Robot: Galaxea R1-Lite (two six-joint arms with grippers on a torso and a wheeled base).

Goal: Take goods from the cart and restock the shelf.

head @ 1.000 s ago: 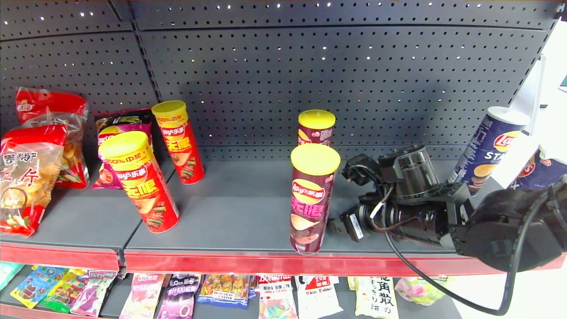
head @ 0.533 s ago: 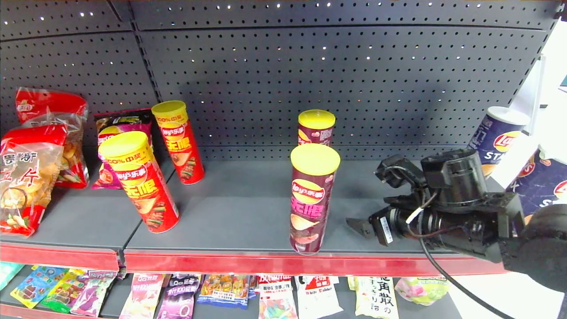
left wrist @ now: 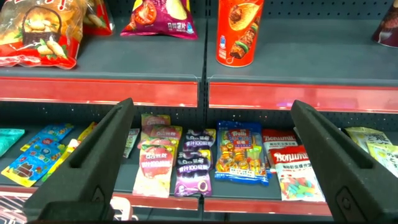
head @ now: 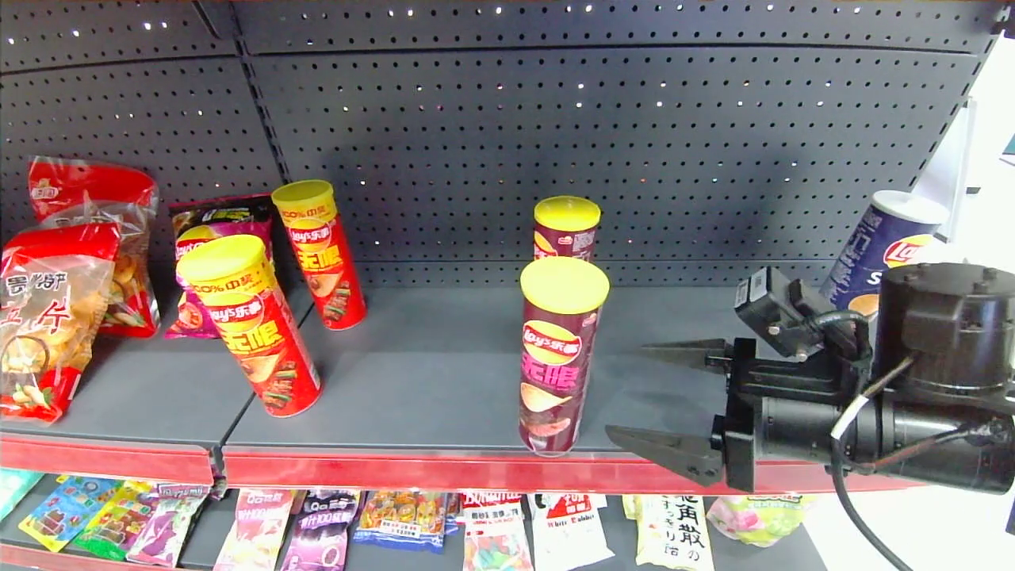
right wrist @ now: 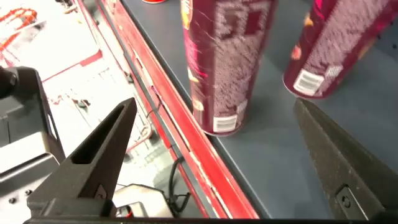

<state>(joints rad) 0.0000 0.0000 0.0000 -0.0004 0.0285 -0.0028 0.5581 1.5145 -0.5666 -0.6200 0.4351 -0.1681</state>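
A maroon chip can [head: 559,357] with a yellow lid stands upright near the front of the grey shelf [head: 444,349]. A second maroon can [head: 565,228] stands behind it. My right gripper [head: 630,390] is just right of the front can, apart from it, open and holding nothing, fingers pointing left. In the right wrist view both maroon cans [right wrist: 227,62] [right wrist: 336,46] stand ahead of the open right gripper [right wrist: 214,106]. My left gripper [left wrist: 212,104] is open and holds nothing, facing the shelf's red front edge [left wrist: 298,96] below a red can [left wrist: 239,31].
Two red cans [head: 250,325] [head: 319,252] and snack bags [head: 47,301] fill the shelf's left part. A blue can [head: 884,238] stands at the far right. Flat snack packets [head: 396,519] lie on the lower shelf. Bare shelf lies between the red and maroon cans.
My right arm has drawn back to the right, away from the front maroon can, and turned so its spread fingers point left. The can stays standing where it was.
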